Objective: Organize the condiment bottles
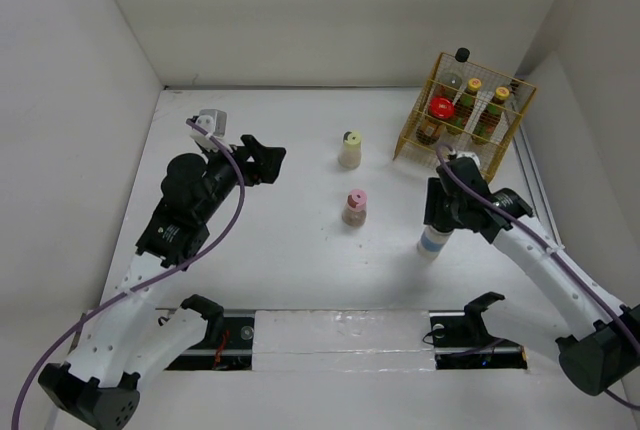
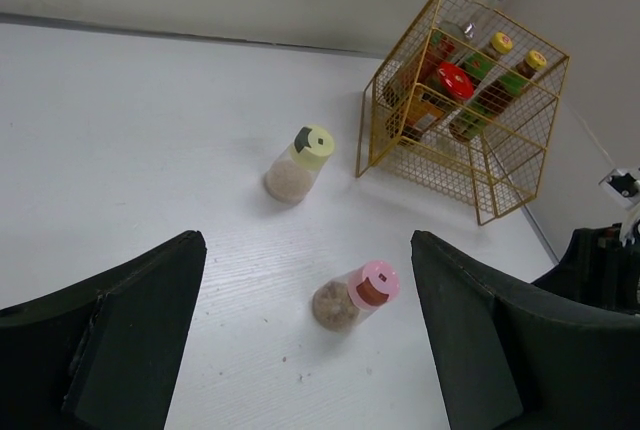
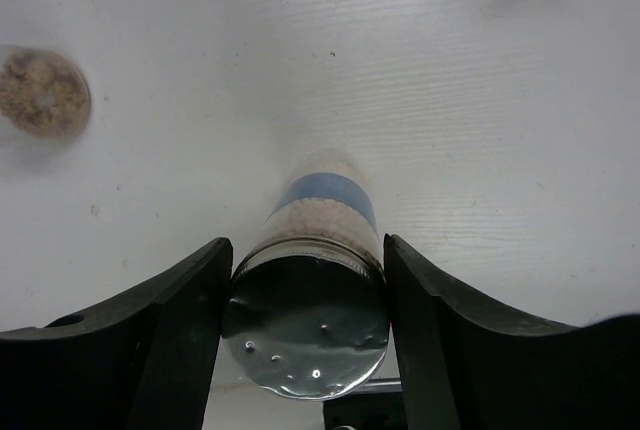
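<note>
The left gripper (image 1: 268,160) hangs over the bare white table (image 1: 260,260), jaws spread wide and holding nothing. Nothing lies between its fingers (image 2: 120,340). Ahead of it and slightly to its right stands the cream bottle (image 2: 297,165), yellowish cap with a dark tab, pale grains inside. The pink-capped bottle (image 2: 355,295) sits nearer the right finger, brown contents showing through its clear body. The two stand well apart from each other, and both are clear of the left gripper.

Further right, the right gripper (image 3: 308,248) is clamped on the silver-lidded bottle (image 3: 308,335), one finger pressed to each side just below the perforated metal lid. The body is white with a blue band. It hangs upright below the jaws, but the pictures do not tell whether its base touches the table. To this gripper's left, in its wrist view, the pink-capped bottle's base shows clearly, cut off by the picture's edge.

Beyond the right gripper, near the back right corner, stands the yellow wire basket (image 1: 415,130). Inside it are the red-lidded jar (image 1: 441,107), two yellow-capped bottles (image 1: 473,86) with red-green labels, and a black-capped bottle (image 1: 461,55) at the far side. The arm's purple cable passes just in front of the basket.
</note>
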